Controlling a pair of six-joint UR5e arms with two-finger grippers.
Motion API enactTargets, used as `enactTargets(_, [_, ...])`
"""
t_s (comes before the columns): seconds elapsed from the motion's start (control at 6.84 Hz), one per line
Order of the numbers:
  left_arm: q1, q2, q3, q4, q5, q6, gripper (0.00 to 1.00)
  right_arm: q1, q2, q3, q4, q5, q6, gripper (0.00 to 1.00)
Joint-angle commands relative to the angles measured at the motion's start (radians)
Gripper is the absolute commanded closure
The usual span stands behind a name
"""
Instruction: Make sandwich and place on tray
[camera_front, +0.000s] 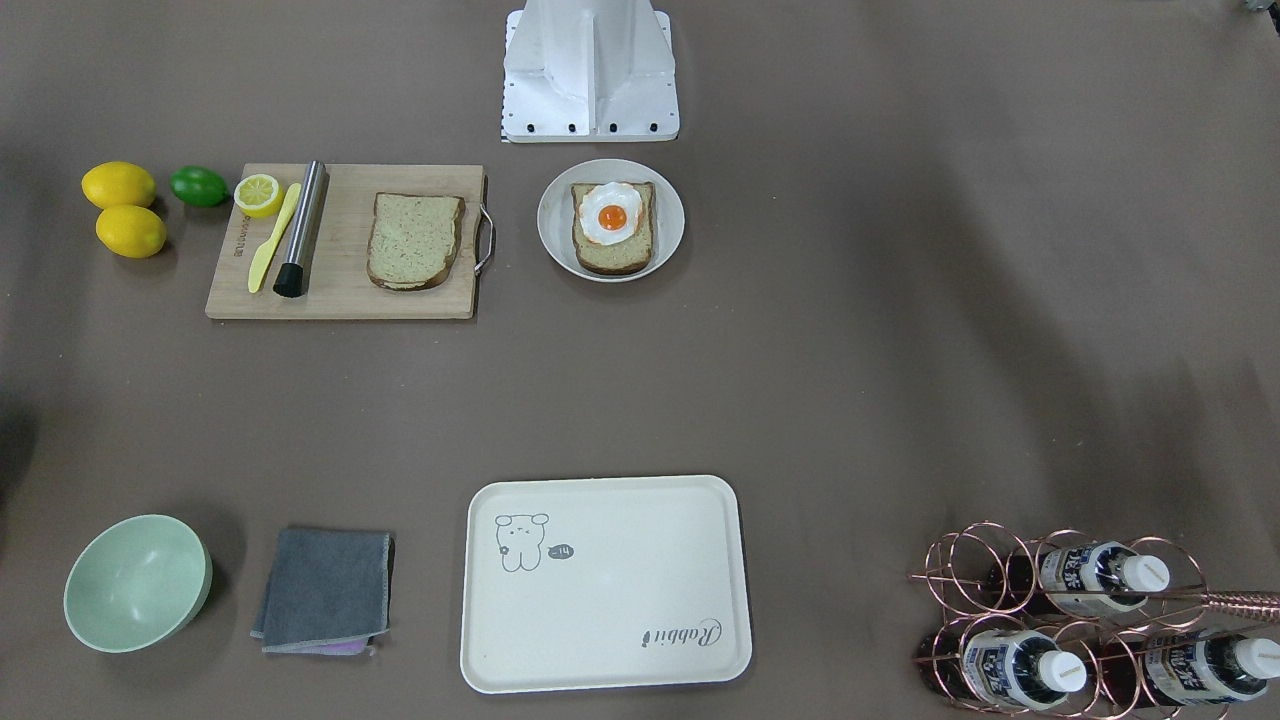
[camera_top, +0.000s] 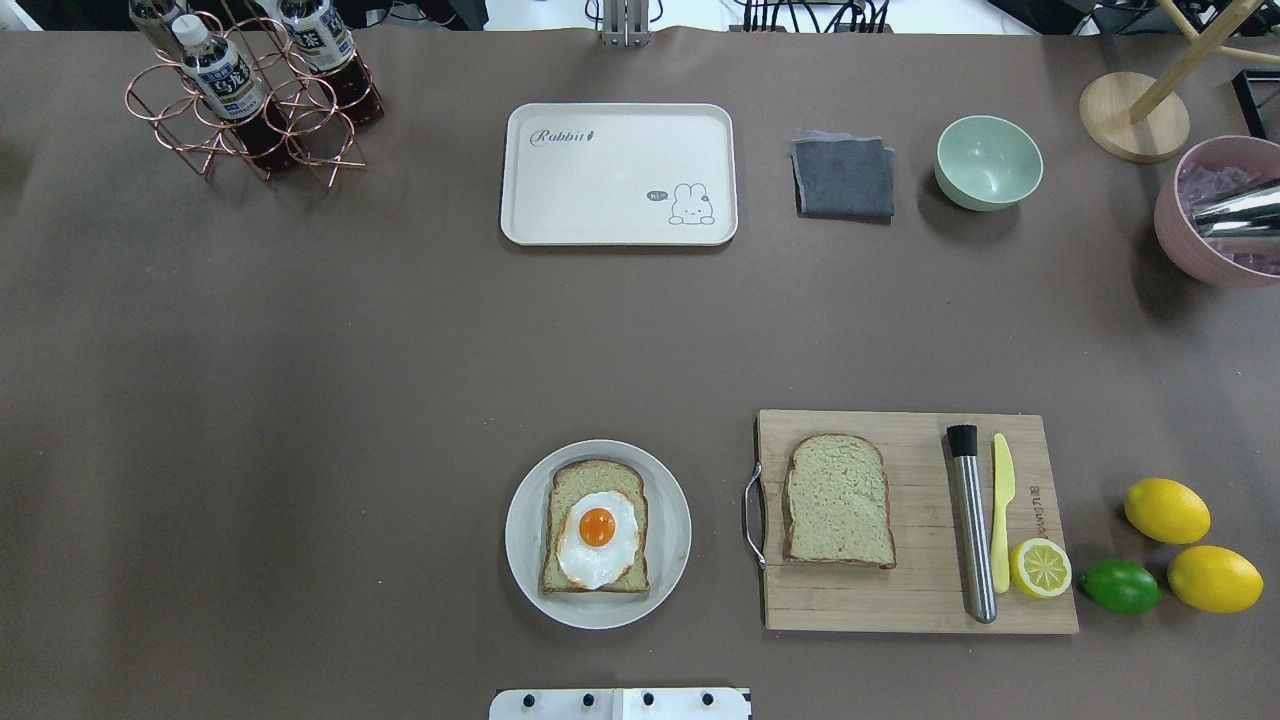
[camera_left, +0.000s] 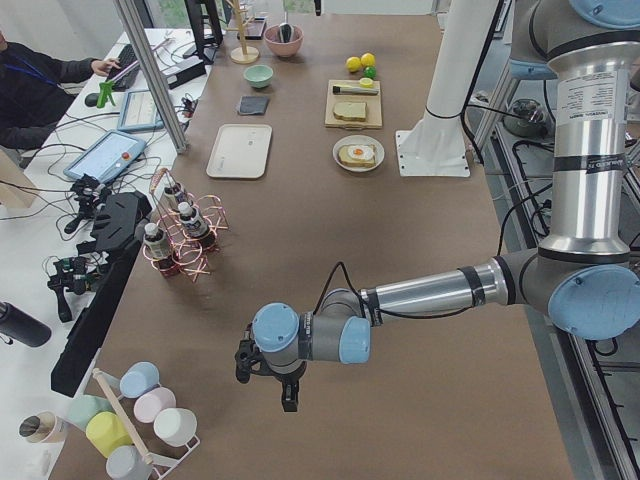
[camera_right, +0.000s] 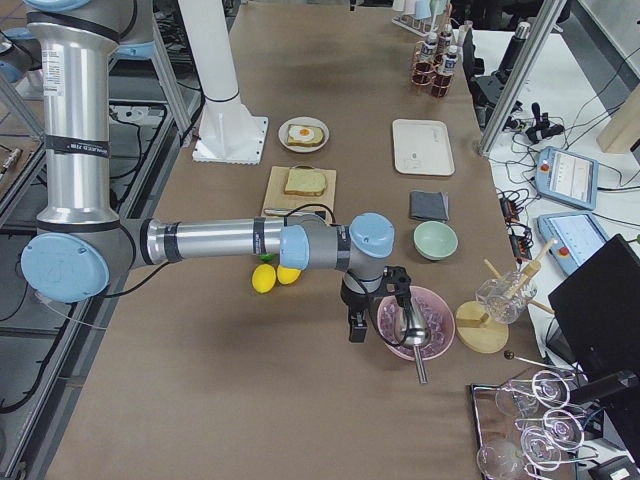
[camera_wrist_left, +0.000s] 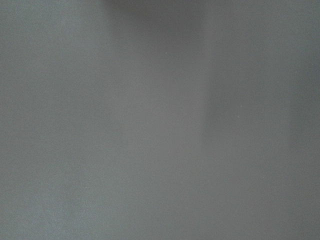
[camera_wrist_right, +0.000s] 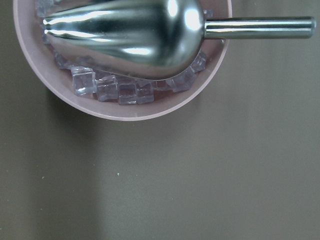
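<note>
One bread slice topped with a fried egg (camera_top: 597, 528) lies on a round grey plate (camera_top: 522, 530) near the robot's base; it also shows in the front-facing view (camera_front: 612, 215). A second bread slice (camera_top: 838, 500) lies bare on the wooden cutting board (camera_top: 900, 600). The cream tray (camera_top: 600, 190) stands apart at the table's far side. My left gripper (camera_left: 288, 398) hangs over bare table, far from them. My right gripper (camera_right: 355, 326) hangs beside a pink bowl. I cannot tell whether either is open or shut.
A metal muddler (camera_top: 971, 520), a yellow knife (camera_top: 1002, 510) and a lemon half (camera_top: 1040, 567) lie on the board. Lemons (camera_top: 1166, 510) and a lime (camera_top: 1121, 586) lie beside it. A grey cloth (camera_top: 843, 177), green bowl (camera_top: 988, 162), bottle rack (camera_top: 250, 100) and pink ice bowl (camera_wrist_right: 125, 112) with scoop stand around.
</note>
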Motion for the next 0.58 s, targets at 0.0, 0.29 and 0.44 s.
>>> enactTargets(0.0, [0.0,0.0,0.0,0.0,0.0,0.001,0.01,0.0,0.0,0.0,0.0,0.0,0.0,0.0])
enactTargets(0.29, [0.008,0.0,0.008,0.0,0.0,0.001,0.01,0.0,0.0,0.0,0.0,0.0,0.0,0.0])
enactTargets(0.44, [0.011,0.0,0.008,0.0,0.0,0.001,0.01,0.001,-0.002,0.0,0.0,0.0,0.0,0.0])
